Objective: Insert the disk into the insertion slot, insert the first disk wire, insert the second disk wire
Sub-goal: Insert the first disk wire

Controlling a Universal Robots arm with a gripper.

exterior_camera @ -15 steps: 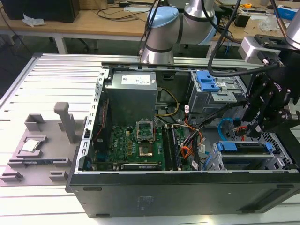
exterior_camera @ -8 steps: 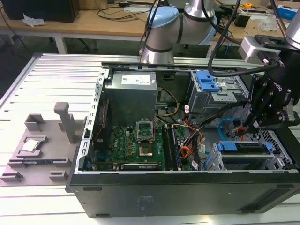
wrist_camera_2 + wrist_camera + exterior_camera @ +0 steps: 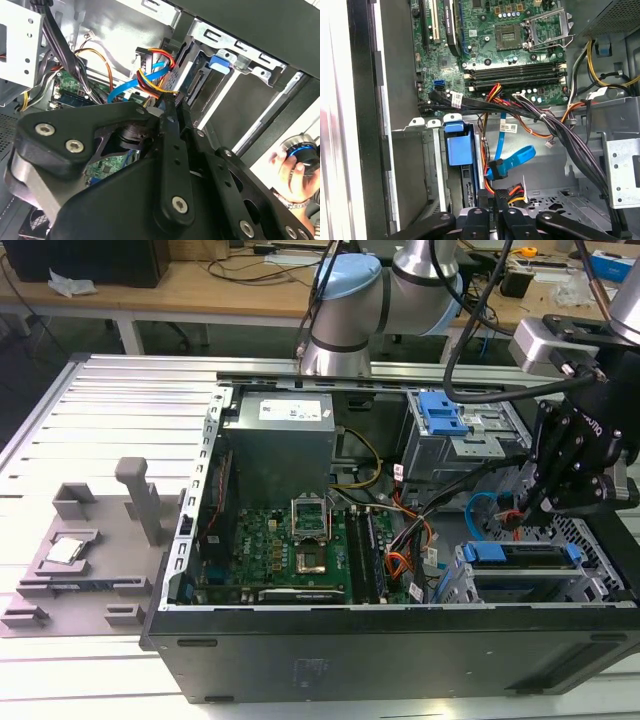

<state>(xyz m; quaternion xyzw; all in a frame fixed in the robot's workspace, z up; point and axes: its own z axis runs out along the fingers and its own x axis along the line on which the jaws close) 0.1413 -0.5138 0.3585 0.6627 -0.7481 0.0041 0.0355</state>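
Note:
The disk (image 3: pixel 520 553), in its bright blue carrier, sits inside the insertion slot (image 3: pixel 596 536), the silver perforated cage at the exterior view's right. The carrier's blue end (image 3: pixel 458 148) lies close beside my gripper (image 3: pixel 495 202). My gripper (image 3: pixel 169 102) is shut on the black connector (image 3: pixel 501 196) of the red, orange and yellow wire bundle (image 3: pixel 156 57), just off the disk's rear edge (image 3: pixel 196 84). The second disk wire (image 3: pixel 514 159), a glossy light-blue flat cable, loops right beside that connector and shows as a blue loop (image 3: pixel 480 512) by my gripper (image 3: pixel 528 508).
The open computer case holds a green motherboard (image 3: pixel 290 540), a grey power supply (image 3: pixel 278 445) and a grey drive cage with a blue latch (image 3: pixel 440 418). Black cable bundles (image 3: pixel 555 127) cross near the gripper. A grey fixture (image 3: pixel 70 555) lies outside the case. A person's hand (image 3: pixel 292 172) holds a device.

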